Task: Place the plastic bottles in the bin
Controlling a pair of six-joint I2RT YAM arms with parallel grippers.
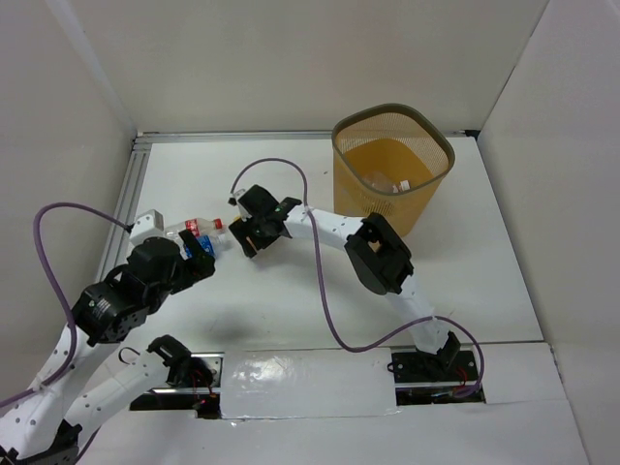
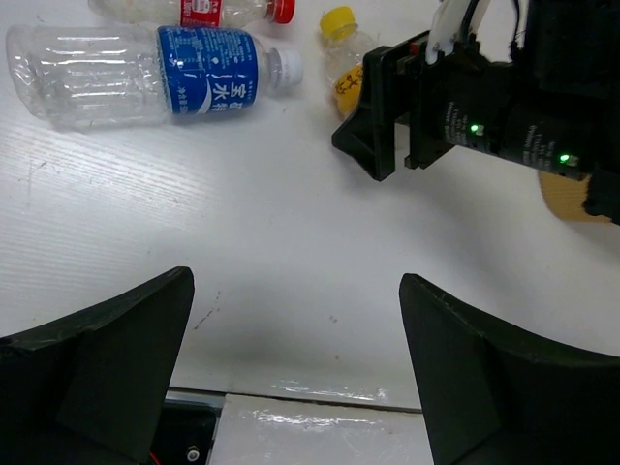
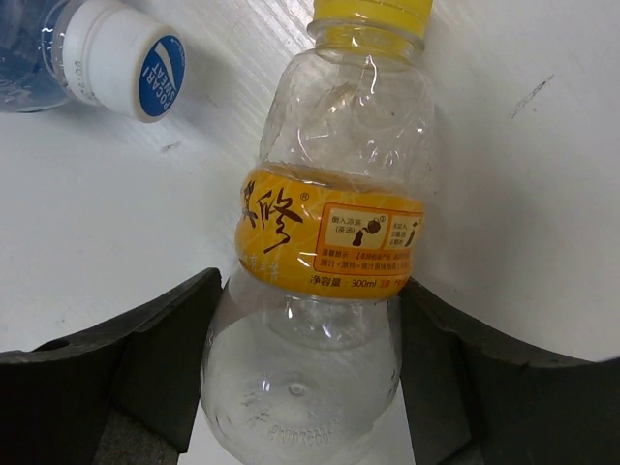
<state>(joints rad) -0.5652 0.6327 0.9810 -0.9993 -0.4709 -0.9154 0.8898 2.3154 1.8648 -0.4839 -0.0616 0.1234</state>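
Between the fingers of the right hand (image 3: 306, 325): the yellow-capped bottle (image 3: 329, 184) lies on the tabletop (image 2: 291, 223), its lower body filling the gap and its cap pointing away from the wrist.
Right hand: spread wide, one finger on each side of that bottle and close against its walls; the plastic shows no squeeze.
Left hand (image 2: 295, 329): spread, nothing between its fingers, high over bare tabletop on the near side of the bottles.
Blue-labelled bottle (image 2: 145, 77): on its side just left of the yellow-capped bottle, ahead of the left hand, white cap toward the right hand.
Red-labelled bottle (image 2: 208, 10): lying just beyond the blue-labelled bottle.
Bin (image 1: 351, 167): upright at the far right, well apart from both hands.
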